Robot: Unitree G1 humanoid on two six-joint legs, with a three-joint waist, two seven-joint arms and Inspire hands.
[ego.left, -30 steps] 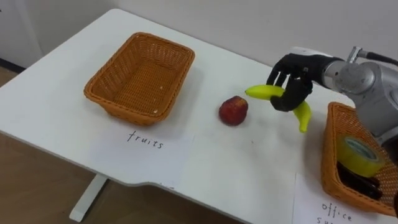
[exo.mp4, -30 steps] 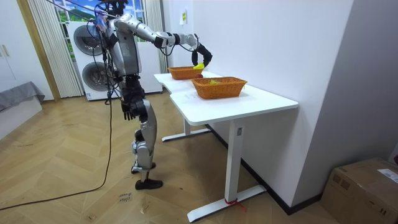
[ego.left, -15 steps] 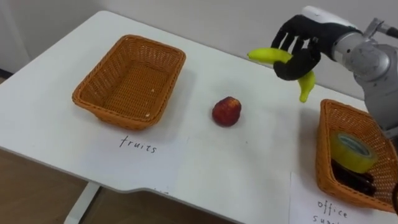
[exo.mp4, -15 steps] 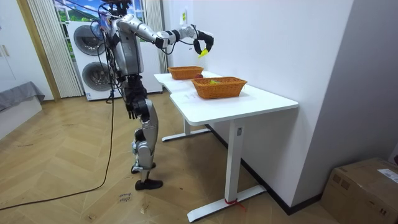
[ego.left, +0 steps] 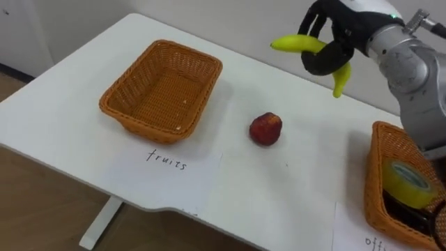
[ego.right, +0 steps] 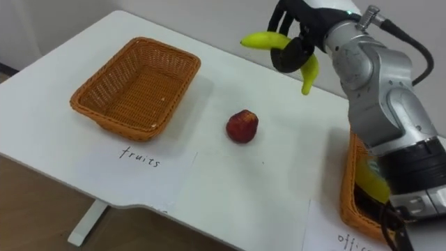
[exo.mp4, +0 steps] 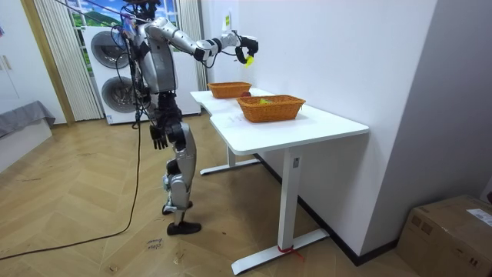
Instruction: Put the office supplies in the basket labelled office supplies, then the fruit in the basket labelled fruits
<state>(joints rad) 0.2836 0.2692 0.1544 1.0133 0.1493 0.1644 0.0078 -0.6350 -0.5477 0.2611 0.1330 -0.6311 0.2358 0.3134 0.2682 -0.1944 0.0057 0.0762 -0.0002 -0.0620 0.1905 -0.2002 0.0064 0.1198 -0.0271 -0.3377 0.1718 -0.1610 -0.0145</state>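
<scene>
Up over the far side of the worktop, the right hand is holding the banana clear in the air. Its fingers are curling round the fruit's middle, and both yellow ends are poking out. Down below, the apple is sitting on bare worktop between the two baskets, apart from both. The fruit basket on the robot's left is lying empty, with a handwritten label just in front of it. The office basket on the right is carrying a roll of tape and some dark items I cannot make out. In the room view the robot is standing at the worktop's edge, its left hand hanging low by its side.

By my reading this is the carry: the banana is grasped and is due in the fruit basket, a long reach leftward for that right arm. To do it well, the hand wants to hold its height across, so the banana's trailing end passes over the apple and the basket's near rim without clipping either. The grip needs to stay firm, because a long fruit held at its middle can swivel. The hand should be right above the basket's centre, with the banana lined up along the long side, before it lowers. Opening the fingers only when the banana is close to the basket floor should stop it bouncing out.
</scene>
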